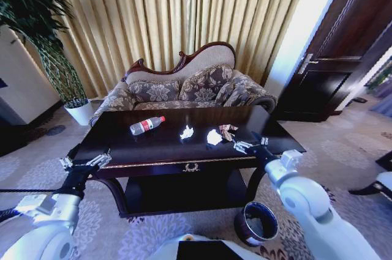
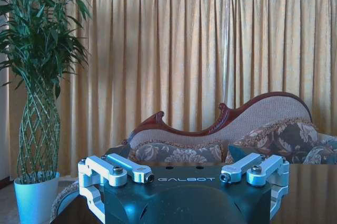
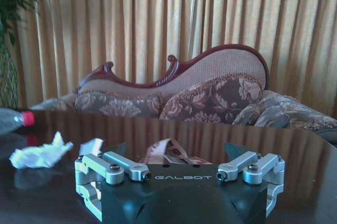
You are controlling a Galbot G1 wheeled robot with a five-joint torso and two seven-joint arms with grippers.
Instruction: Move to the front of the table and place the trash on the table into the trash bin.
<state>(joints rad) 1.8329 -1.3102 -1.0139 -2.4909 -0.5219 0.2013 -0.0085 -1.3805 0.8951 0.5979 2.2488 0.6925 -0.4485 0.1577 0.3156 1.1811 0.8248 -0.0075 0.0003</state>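
Where glossy table (image 1: 122,147), crumpled wads (image 1: 187,131).

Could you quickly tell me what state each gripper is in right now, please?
Left gripper: open, holding nothing, at the table's front left edge.
Right gripper: open, holding nothing, over the table beside the paper wads.

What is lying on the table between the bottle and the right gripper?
In the head view, two crumpled white paper wads lie between the bottle and the right gripper, plus a reddish wrapper-like scrap.
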